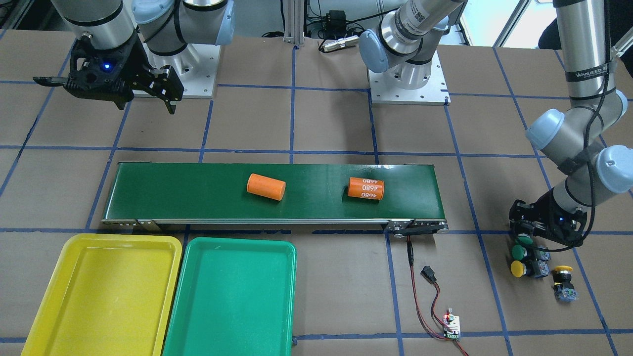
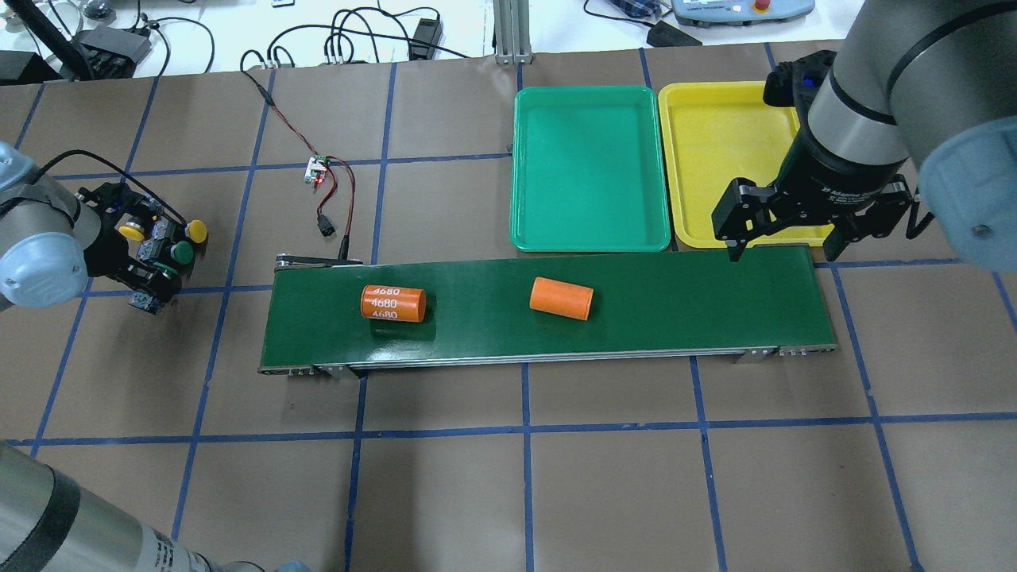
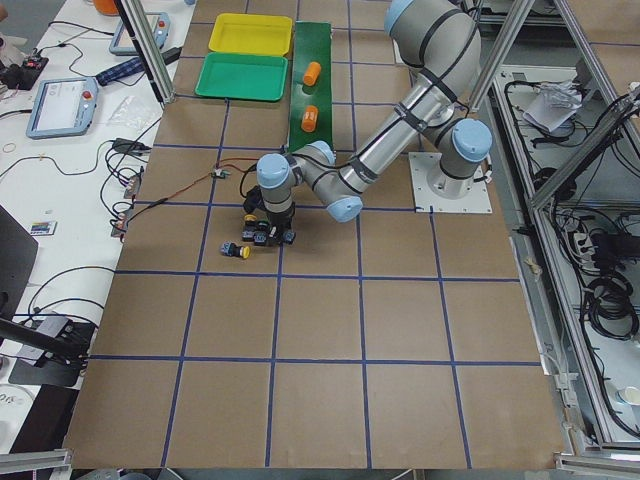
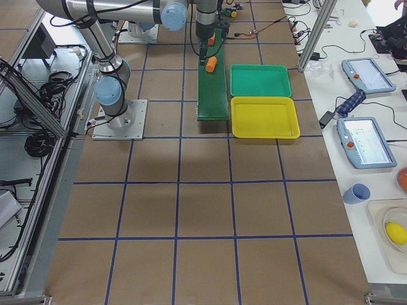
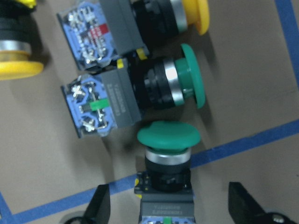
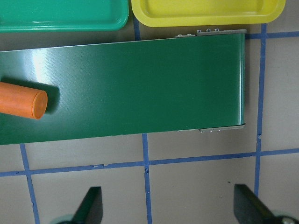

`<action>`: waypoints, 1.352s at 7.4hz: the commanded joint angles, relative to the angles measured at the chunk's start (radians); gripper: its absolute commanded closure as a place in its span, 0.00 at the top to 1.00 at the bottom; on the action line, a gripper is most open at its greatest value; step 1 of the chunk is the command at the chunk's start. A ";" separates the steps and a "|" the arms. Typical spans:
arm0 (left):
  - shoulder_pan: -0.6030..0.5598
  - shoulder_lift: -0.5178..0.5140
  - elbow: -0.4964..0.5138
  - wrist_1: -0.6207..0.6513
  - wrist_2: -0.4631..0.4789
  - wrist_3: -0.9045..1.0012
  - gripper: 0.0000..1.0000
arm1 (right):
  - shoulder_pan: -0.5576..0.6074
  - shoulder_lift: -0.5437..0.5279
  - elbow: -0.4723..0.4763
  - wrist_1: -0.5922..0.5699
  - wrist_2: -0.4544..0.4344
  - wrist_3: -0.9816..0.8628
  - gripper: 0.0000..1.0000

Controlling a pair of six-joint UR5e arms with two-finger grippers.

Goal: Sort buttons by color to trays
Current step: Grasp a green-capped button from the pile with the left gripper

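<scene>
Inside the left gripper (image 5: 169,210), spread wide: one green button (image 5: 168,140), touching neither finger. At 12 o'clock a second green button (image 5: 159,91), yellow buttons (image 5: 187,16) beyond. The right gripper (image 6: 169,210) is wide over the conveyor belt (image 6: 140,84) end, trays (image 6: 205,16) at 12.

You have a brown paper-covered table (image 1: 336,123) gridded with blue tape. A long dark-green conveyor belt (image 1: 173,193) lies across its middle. On your side, a shallow yellow plastic tray (image 1: 109,291) and a green plastic tray (image 1: 232,296) sit just beside each other. Toward the robot's left end lie four black-bodied push buttons (image 1: 519,252) and a small wired circuit board (image 1: 451,326).
</scene>
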 commanded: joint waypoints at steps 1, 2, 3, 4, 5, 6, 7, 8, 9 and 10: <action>-0.009 0.010 0.004 -0.004 0.002 0.012 0.00 | 0.002 0.000 0.000 -0.002 0.008 0.000 1.00; -0.011 0.036 0.003 -0.020 -0.001 0.024 0.00 | 0.002 0.000 0.000 -0.004 0.006 -0.003 1.00; -0.017 0.064 -0.002 -0.026 -0.010 0.103 0.00 | 0.003 0.000 0.002 0.004 0.008 0.002 1.00; -0.017 0.108 -0.008 -0.081 -0.012 0.183 0.00 | 0.002 0.000 -0.002 -0.004 0.014 0.002 1.00; -0.029 0.168 -0.014 -0.154 -0.059 0.253 0.00 | 0.003 0.002 0.002 0.002 0.012 0.003 1.00; -0.079 0.216 -0.026 -0.181 -0.065 0.281 0.00 | 0.003 0.002 0.008 0.011 0.012 0.008 1.00; -0.157 0.260 -0.054 -0.195 -0.064 0.291 0.00 | 0.003 0.003 0.017 -0.007 0.014 0.011 1.00; -0.243 0.306 -0.098 -0.196 -0.062 0.344 0.00 | 0.003 0.003 0.017 -0.007 0.014 0.011 1.00; -0.318 0.337 -0.121 -0.196 -0.062 0.386 0.00 | 0.003 0.003 0.017 -0.007 0.012 0.010 1.00; -0.380 0.356 -0.135 -0.196 -0.062 0.448 0.00 | 0.003 0.002 0.017 -0.005 0.014 0.010 1.00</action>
